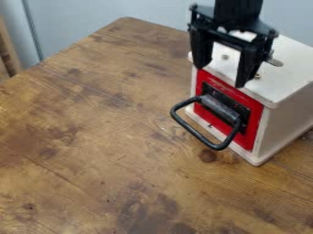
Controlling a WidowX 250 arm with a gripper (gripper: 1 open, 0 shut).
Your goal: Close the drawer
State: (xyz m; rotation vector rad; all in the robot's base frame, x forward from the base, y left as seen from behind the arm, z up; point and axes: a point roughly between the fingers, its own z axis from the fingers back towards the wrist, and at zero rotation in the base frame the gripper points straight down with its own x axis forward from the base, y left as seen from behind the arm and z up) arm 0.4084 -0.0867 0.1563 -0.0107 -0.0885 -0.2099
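Presently positioned above the white cabinet box (279,87), over its front top edge: gripper (225,62), fingers spread wide apart, holding nothing. Sits in the cabinet's front face, toward the right of the wooden table (86,137): drawer (232,108), red front panel with black plate and large black loop handle (203,122) projecting toward table centre. Appears nearly flush with the cabinet front; whether fully seated cannot be told from this view. Judged step: approach or alignment, no contact with drawer visible. Next move likely calls for lowering in front of the red panel, then pushing straight back along the drawer's travel, avoiding snagging a finger in the loop. Materials: glossy red panel, rigid rounded handle, matte pale cabinet with rounded edges, worn, stained wood grain underneath, black, straight, rigid fingers.
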